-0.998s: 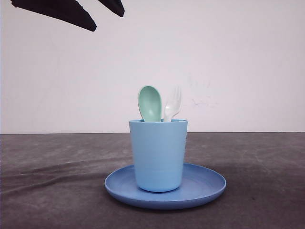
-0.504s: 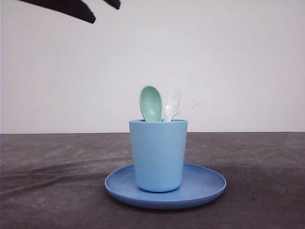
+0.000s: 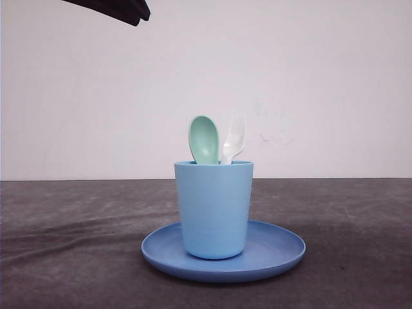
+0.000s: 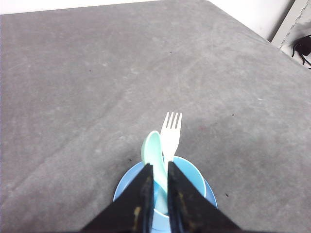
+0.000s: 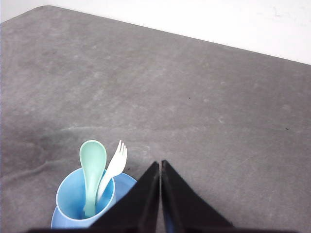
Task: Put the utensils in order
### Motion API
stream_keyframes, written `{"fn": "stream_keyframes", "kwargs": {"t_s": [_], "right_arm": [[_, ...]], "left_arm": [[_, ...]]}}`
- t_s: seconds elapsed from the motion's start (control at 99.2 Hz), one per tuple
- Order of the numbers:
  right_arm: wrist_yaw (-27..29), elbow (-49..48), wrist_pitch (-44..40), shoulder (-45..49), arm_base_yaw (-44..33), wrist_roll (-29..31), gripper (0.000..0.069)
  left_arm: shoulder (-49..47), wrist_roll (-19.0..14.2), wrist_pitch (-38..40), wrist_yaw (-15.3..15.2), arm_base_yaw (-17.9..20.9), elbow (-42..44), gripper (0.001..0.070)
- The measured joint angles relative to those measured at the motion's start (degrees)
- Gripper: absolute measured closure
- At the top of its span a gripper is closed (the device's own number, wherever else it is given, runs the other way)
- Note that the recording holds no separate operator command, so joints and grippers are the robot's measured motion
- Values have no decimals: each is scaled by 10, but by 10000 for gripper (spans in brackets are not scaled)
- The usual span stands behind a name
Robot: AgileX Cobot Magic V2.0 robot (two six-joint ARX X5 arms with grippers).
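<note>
The pale green spoon [image 3: 204, 138] and the white fork [image 3: 234, 138] stand side by side in the light blue cup [image 3: 214, 209], bowl and tines up. The cup sits on the round blue plate [image 3: 270, 251]. My left gripper [image 3: 138, 14] hangs high above and to the left of the cup. In the left wrist view the left gripper [image 4: 159, 165] is shut with nothing held; the spoon [image 4: 152, 148] and fork [image 4: 171, 131] lie far below it. My right gripper [image 5: 160, 162] is shut and empty, off to the side of the cup [image 5: 68, 194].
Grey cloth covers the table [image 3: 64, 244] on all sides of the plate. A white wall [image 3: 322, 77] stands behind. The table's far corner and some dark cabling [image 4: 302, 47] appear in the left wrist view.
The left gripper has stayed near the top of the front view and its fingers have stayed shut. Spoon, fork, cup and plate have stayed put.
</note>
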Motion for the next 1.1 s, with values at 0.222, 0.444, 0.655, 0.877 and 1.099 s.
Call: {"fn": "stream_keyframes", "kwargs": {"t_s": [0.222,0.444,0.655,0.877,1.099], "right_arm": [[0,0,2,0,0,0,687],[0,0,3,0,0,0,687],[0,0,4,0,0,0,687],[0,0,4,0,0,0,687],[0,0,4,0,0,0,687]], "left_arm": [[0,0,0,0,0,0,685],[0,3,0,0,0,0,685],[-23,77,0,-13,26,0,685],[-63,126,-35,-13,125,0,685],[-117,133,-37,34,253,-66,685]]}}
